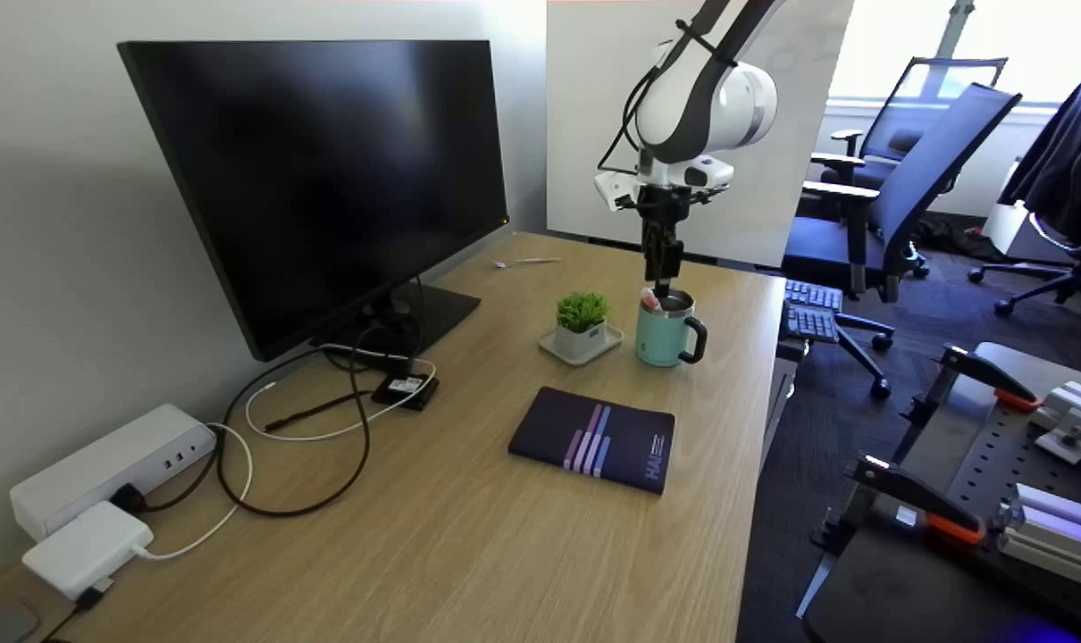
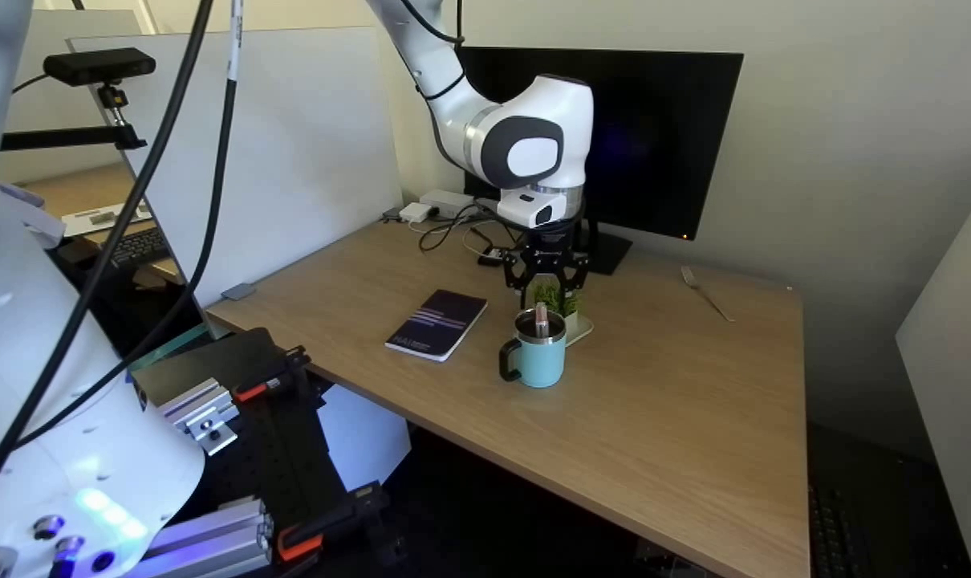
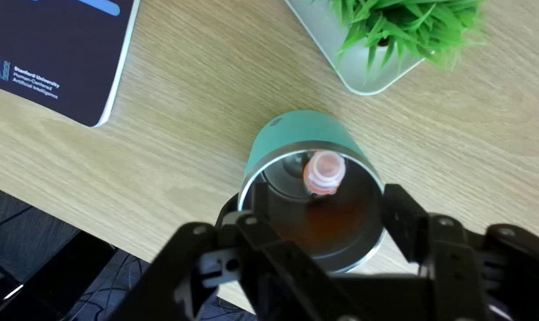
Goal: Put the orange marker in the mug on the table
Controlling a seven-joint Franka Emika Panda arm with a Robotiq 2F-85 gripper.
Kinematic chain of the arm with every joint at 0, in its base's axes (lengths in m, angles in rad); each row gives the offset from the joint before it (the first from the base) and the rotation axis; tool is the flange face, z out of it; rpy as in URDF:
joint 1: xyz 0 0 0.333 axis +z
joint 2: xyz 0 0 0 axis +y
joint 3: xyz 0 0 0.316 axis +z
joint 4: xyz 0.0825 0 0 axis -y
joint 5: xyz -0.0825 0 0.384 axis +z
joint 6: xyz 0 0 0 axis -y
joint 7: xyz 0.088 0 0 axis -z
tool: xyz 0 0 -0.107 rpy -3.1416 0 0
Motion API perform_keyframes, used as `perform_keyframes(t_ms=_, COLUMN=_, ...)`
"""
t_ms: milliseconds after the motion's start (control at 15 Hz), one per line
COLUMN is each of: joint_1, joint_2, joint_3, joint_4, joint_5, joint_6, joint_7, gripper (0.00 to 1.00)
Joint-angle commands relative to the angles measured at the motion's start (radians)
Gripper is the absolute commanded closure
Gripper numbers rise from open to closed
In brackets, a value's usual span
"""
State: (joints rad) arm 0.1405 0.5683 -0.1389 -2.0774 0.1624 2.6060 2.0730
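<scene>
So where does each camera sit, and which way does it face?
Wrist view: above the end effector, which shows at the bottom; looks down into the mug.
An exterior view: at the end with the white box, looking along the table; arm and end effector show.
An exterior view: near the robot base, which shows with arm and end effector; faces the monitor.
Both exterior views share mug, notebook, plant and monitor.

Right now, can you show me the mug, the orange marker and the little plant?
Mug (image 1: 662, 338), in an exterior view: on its teal side.
Orange marker (image 3: 325, 167), in the wrist view: on its upper end.
Plant (image 1: 582, 311), in an exterior view: on its green leaves.
</scene>
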Motion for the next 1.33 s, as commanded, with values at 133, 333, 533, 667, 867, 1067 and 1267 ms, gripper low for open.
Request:
perform_keyframes(t_ms=133, joint_1=-0.007, joint_2=0.026, joint_3=-0.004, joint_4=0.032, joint_5=-0.006, joint_6=-0.044, joint_7=0.028, gripper=0.35)
perform_keyframes(t_ms=333, joint_1=-0.008, joint_2=0.030, joint_3=-0.008, joint_4=0.041, joint_5=-0.008, joint_6=-0.052, joint_7=0.031, gripper=0.42)
perform_keyframes(t_ms=533, joint_1=-0.010, joint_2=0.032, joint_3=-0.010, joint_4=0.049, joint_5=-0.008, joint_6=-0.059, joint_7=0.033, gripper=0.51)
perform_keyframes(t_ms=667, joint_1=-0.012, joint_2=0.034, joint_3=-0.009, joint_4=0.054, joint_5=-0.008, joint_6=-0.063, joint_7=0.034, gripper=0.50)
perform_keyframes(t_ms=867, joint_1=-0.011, joint_2=0.035, joint_3=-0.010, joint_4=0.061, joint_5=-0.009, joint_6=-0.071, joint_7=0.038, gripper=0.53)
perform_keyframes(t_ms=1067, joint_1=-0.012, joint_2=0.036, joint_3=-0.009, joint_4=0.064, joint_5=-0.008, joint_6=-0.079, joint_7=0.042, gripper=0.53)
perform_keyframes(t_ms=1267, joint_1=-0.016, joint_2=0.040, joint_3=-0.004, joint_4=0.068, joint_5=-0.004, joint_6=-0.091, joint_7=0.042, gripper=0.53)
